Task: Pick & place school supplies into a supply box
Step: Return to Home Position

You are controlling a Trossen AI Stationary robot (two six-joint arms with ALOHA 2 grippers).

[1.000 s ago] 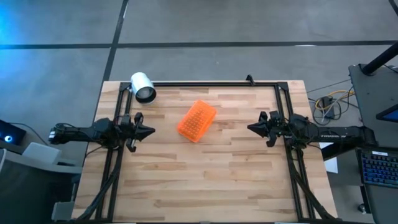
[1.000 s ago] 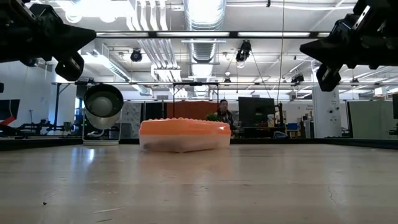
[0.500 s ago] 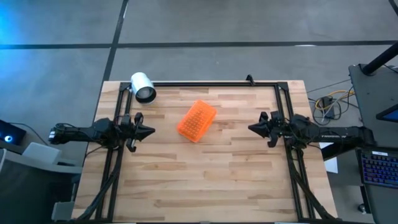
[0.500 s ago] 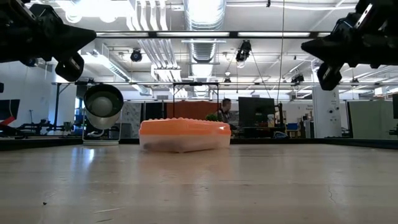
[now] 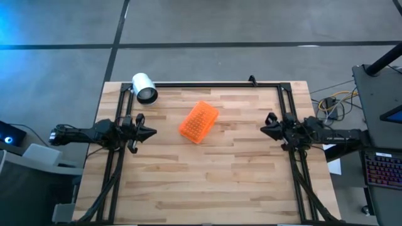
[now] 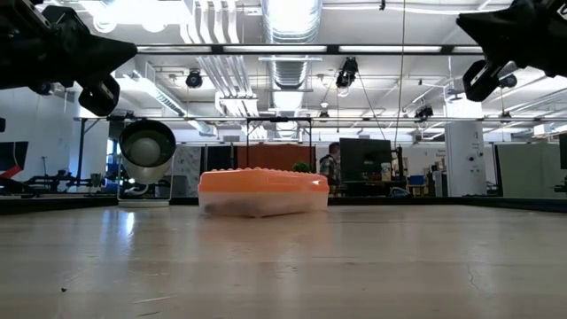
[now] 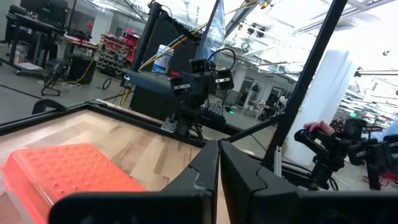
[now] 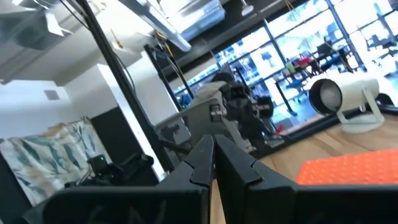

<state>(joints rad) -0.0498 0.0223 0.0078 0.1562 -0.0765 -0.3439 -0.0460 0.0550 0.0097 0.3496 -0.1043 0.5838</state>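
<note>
Orange-lidded supply box (image 5: 198,122): lid down, lying aslant near the middle of the wooden tabletop (image 5: 213,182); contents not discernible. Also present: white cylinder (image 5: 144,88), at a corner on the left arm's side. Claws: left claw (image 5: 152,132) and right claw (image 5: 264,128), both with fingers pressed together, empty, raised at opposite edges, well apart from the box.

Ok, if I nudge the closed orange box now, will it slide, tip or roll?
Probably slide: the supply box sits low and flat on the wooden table, so tipping or rolling looks unlikely. Its clear plastic base suggests it is light, so an off-centre push may spin it. The bumpy lid should offer some grip.
</note>
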